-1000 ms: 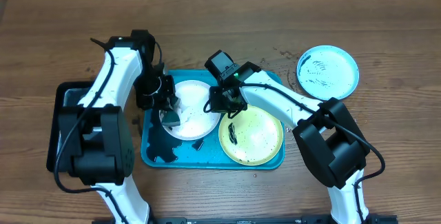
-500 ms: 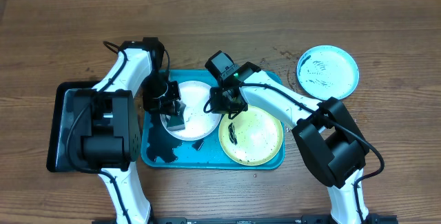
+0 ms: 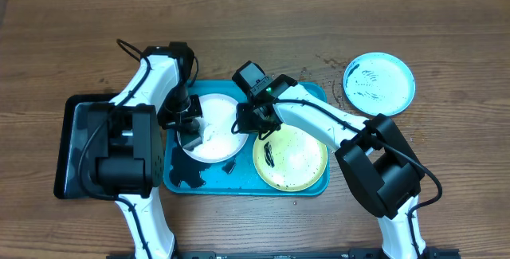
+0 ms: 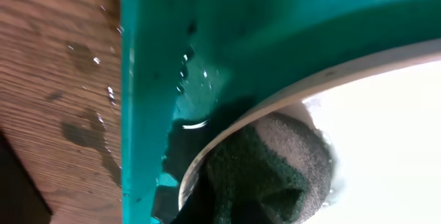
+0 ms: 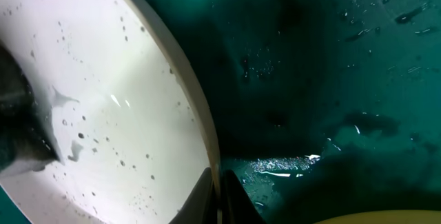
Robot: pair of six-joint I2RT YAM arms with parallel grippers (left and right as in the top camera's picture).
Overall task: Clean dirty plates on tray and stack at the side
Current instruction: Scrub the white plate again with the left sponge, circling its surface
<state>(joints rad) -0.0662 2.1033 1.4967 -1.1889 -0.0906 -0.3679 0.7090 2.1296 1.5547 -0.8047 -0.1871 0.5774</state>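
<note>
White plate (image 3: 219,123): light, stiff plastic, wet and probably slippery; best held at the rim, where the right jaws pinch it. Left jaws grip a soft sponge (image 4: 265,169).

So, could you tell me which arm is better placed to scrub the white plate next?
Left, probably: the left gripper holds the dark sponge on the white plate, while the right gripper pins that plate's rim.

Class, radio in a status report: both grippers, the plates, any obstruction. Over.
Left gripper shut on sponge on white plate. Right gripper shut on its rim. Yellow-green plate dirty alongside. Nothing blocking.
</note>
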